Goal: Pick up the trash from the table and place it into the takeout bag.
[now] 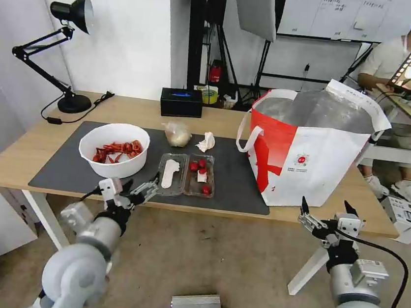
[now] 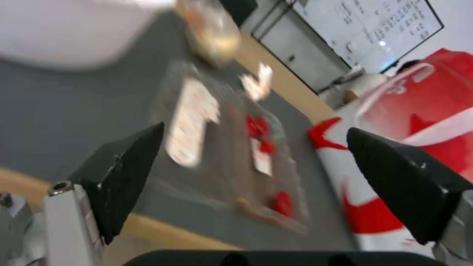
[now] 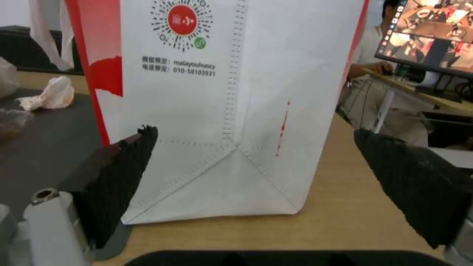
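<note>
From the head camera, the left hand [image 1: 140,187] hangs at the near edge of the tabletop [image 1: 136,111], its fingers spread and holding nothing. Just beyond it lies the clear hinged tray [image 1: 187,174] with red tomatoes, opened flat on the dark grey mat [image 1: 65,167]. Beyond the hand and to its left stands the white bowl of red shells [image 1: 114,149]. Farther past the tray sit the clear-bag bundle [image 1: 177,134] and the crumpled tissue [image 1: 206,142], side by side. The right hand [image 1: 327,208] hovers off the tabletop's near edge, fingers spread and empty, with the takeout bag [image 1: 310,146] standing upright just ahead of it.

The left wrist camera shows the left hand [image 2: 254,155] wide open, the tray [image 2: 231,147] lying ahead between its fingertips and the red-and-white bag [image 2: 424,111] off to one side.

The right wrist camera shows the right hand [image 3: 256,147] spread, facing the bag's [image 3: 221,111] white side close up. The tissue [image 3: 51,94] rests on the mat beside the bag.
</note>
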Motion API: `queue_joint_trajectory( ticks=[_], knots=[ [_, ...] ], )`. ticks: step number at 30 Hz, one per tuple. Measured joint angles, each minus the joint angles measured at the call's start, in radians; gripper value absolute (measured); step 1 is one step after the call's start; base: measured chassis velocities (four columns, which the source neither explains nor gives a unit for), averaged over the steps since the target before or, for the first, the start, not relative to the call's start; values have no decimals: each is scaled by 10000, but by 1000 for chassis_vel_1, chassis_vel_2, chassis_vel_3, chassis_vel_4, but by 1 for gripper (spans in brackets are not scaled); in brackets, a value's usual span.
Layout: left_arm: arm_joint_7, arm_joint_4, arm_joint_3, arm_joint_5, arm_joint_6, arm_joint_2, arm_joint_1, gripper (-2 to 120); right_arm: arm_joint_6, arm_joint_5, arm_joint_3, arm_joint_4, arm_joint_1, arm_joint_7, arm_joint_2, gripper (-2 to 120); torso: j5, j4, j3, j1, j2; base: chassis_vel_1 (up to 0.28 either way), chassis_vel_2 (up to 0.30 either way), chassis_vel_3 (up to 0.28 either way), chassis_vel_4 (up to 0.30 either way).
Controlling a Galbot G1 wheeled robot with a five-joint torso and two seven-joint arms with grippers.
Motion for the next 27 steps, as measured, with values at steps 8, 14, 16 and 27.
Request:
queue_joint_trajectory(
  ticks=[8,14,16,27],
  knots=[
    [-2339,99,514,-2666,377,-372,-982,100,53,-17,-24,-33,-90,11,-6,100,-1,0,0,1,0,0,0,0,0],
    [-3119,528,920,-3271,273,-943,-1505,100,146,-33,32,-43,-207,26,-3,100,0,1,0,0,0,0,0,0,0],
    [-3218,643,991,-3288,268,-1084,-1614,100,153,-33,42,-44,-224,25,-17,100,0,1,0,0,0,0,0,0,0],
    [-3602,1435,1259,-3188,216,-1980,-2025,100,174,-31,43,-128,-237,17,-87,100,1,0,0,0,0,0,0,0,0]
  ],
)
